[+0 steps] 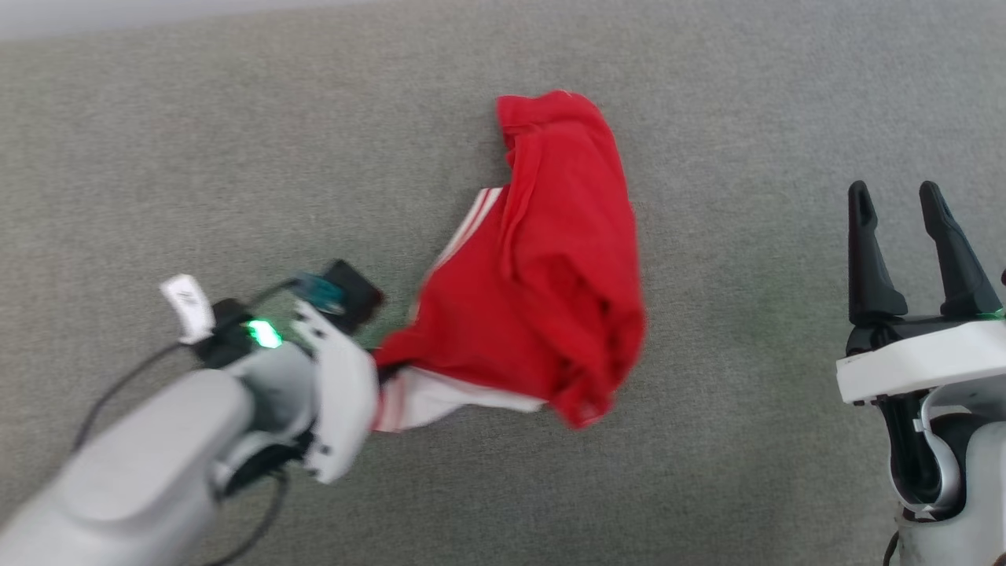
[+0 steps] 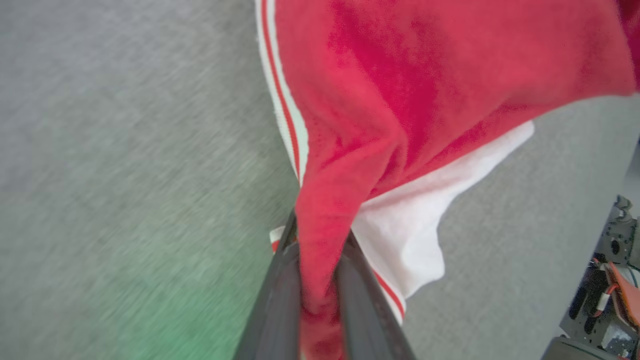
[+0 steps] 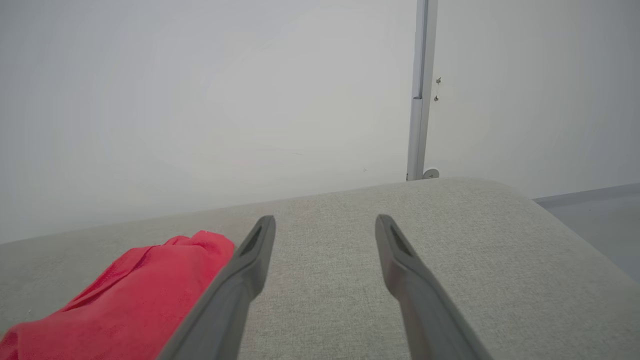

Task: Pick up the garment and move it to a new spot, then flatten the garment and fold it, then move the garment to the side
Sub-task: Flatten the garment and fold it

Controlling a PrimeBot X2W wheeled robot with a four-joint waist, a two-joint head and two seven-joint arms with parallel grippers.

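Pinches a twisted red fold of the shirt (image 2: pixel 425 75) in the left gripper (image 2: pixel 321 235), nearly closed, with cloth squeezed between both dark fingers (image 2: pixel 275 300). Hides those fingers in the head view behind the pale wrist housing (image 1: pixel 338 393) at 8 o'clock. Holds the right gripper (image 1: pixel 894 196) wide at 4 o'clock, touching nothing, well apart from the shirt. Shows the shirt bunched mid-cushion (image 1: pixel 236 157), running from the pinch toward 12 o'clock, with a white sleeve panel (image 1: pixel 448 399) nearest. Blurs the red edges, with the shirt not lifted clear but dragging. Cuts the shirt off at 7 o'clock in the right wrist view, before a pale wall (image 3: pixel 200 100) and an upright pole (image 3: pixel 417 125) at 1 o'clock.
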